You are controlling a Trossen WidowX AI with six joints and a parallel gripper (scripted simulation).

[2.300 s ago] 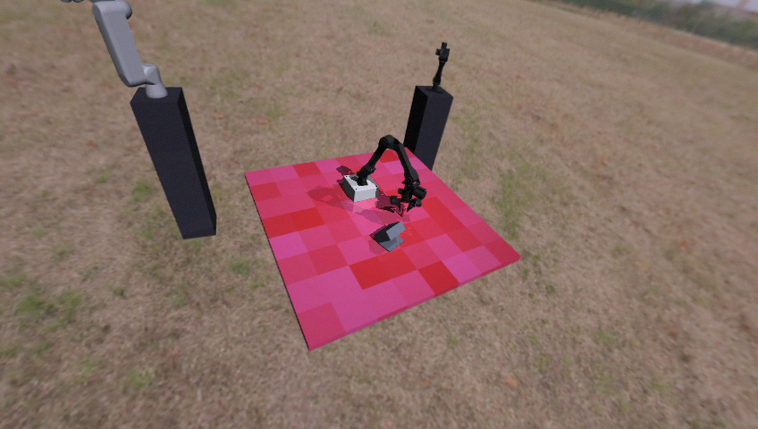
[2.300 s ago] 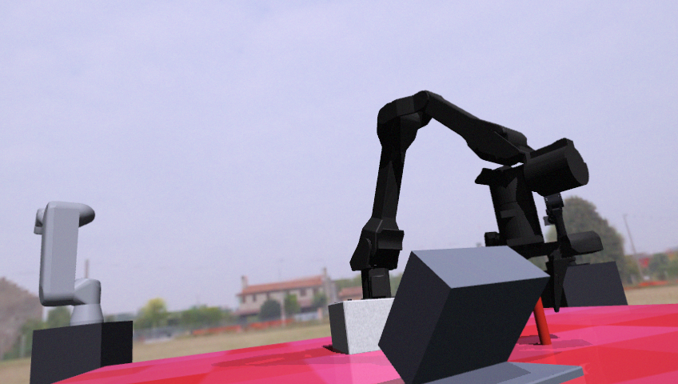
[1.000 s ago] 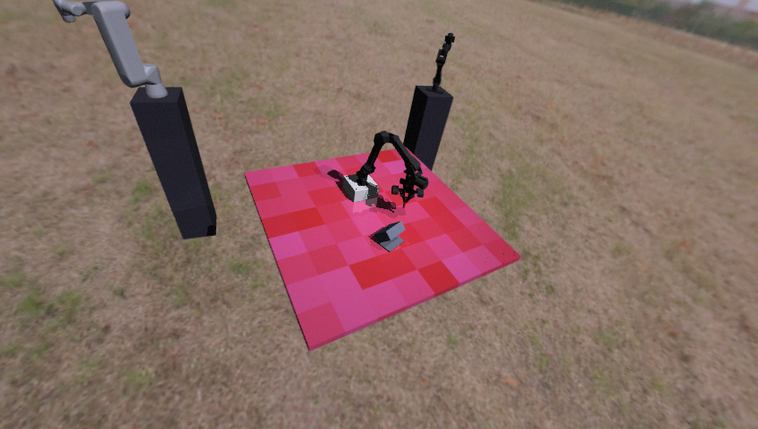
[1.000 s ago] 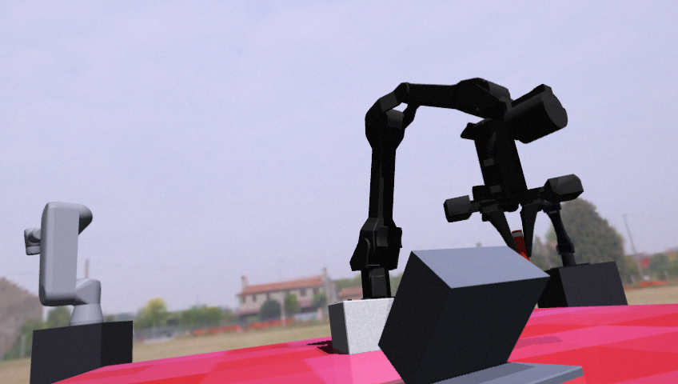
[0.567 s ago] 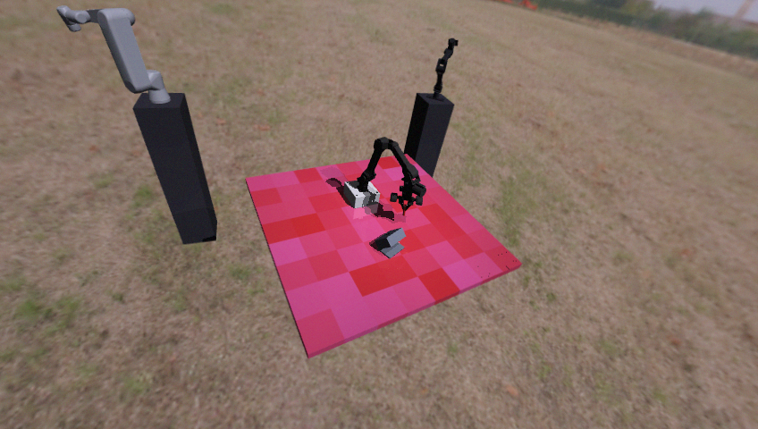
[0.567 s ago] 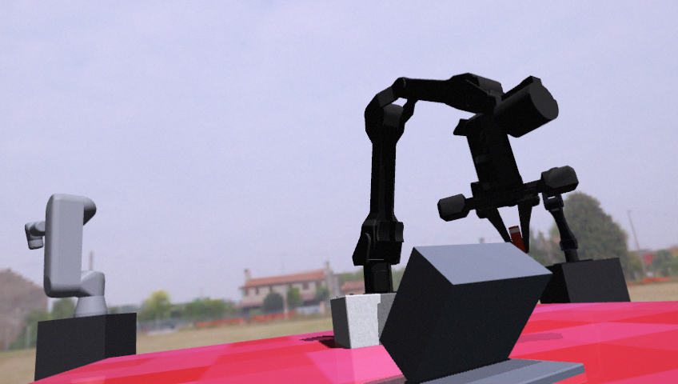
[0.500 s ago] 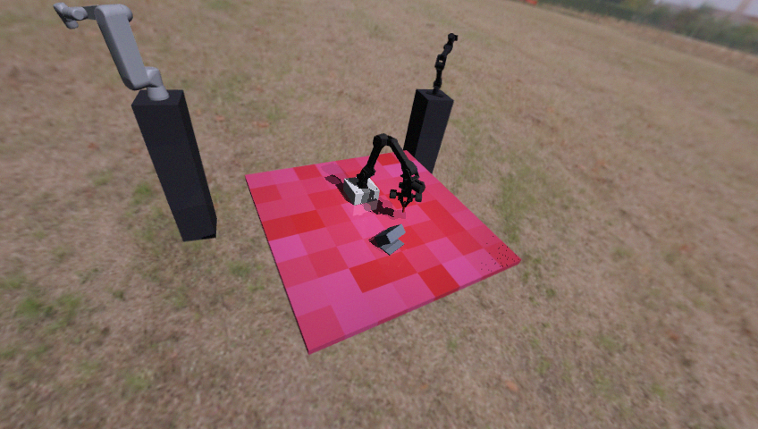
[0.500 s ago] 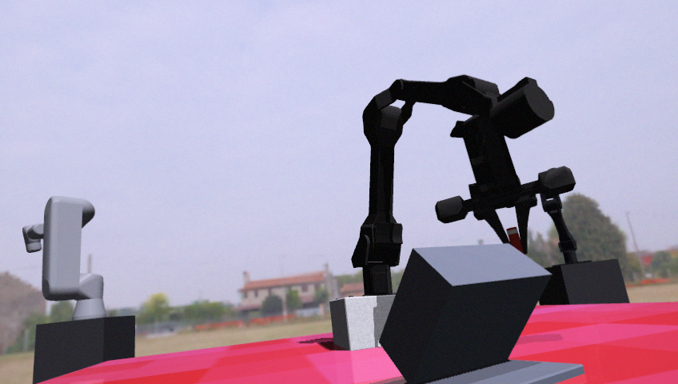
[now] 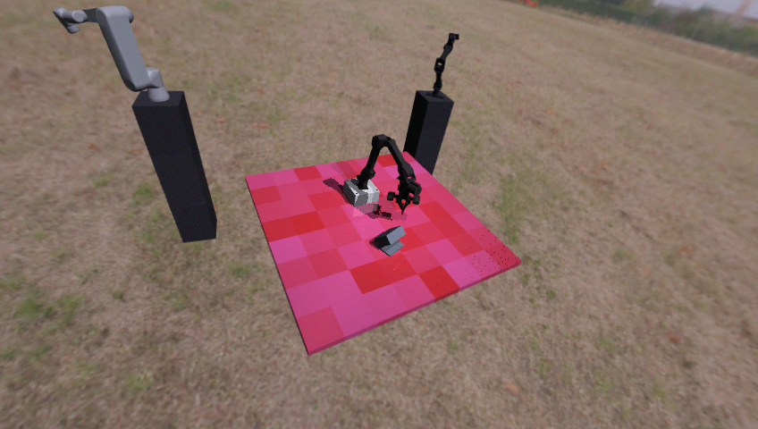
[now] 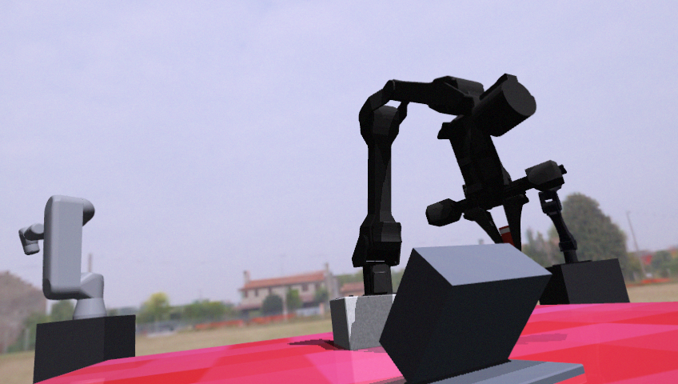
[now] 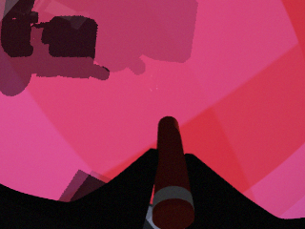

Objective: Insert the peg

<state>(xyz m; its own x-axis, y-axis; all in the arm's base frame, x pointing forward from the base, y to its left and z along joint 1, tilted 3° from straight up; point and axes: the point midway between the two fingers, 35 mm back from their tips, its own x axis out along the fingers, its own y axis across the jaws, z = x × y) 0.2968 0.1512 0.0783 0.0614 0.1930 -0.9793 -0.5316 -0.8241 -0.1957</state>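
The peg [image 10: 505,233] [image 11: 171,167] is a dark red round rod with a grey band near one end. My gripper [image 9: 403,208] [image 10: 510,240] [image 11: 170,159] is shut on the peg, which is held above the table. The wrist view shows the peg between the two black fingers, running lengthwise. The sloped panel block [image 9: 390,236] [image 10: 464,323] is grey and stands on a flat foot. It is in front of the gripper in the exterior view and hides the peg's lower part. Its hole cannot be made out in any view.
The red and pink checkered table [image 9: 319,287] [image 10: 608,333] carries the arm's grey base block [image 9: 363,195] [image 10: 364,323] behind the panel. Beyond the table stand a pale grey arm [image 9: 119,47] [image 10: 64,247] and another black arm [image 9: 439,64] [image 10: 564,233], each on a dark pillar.
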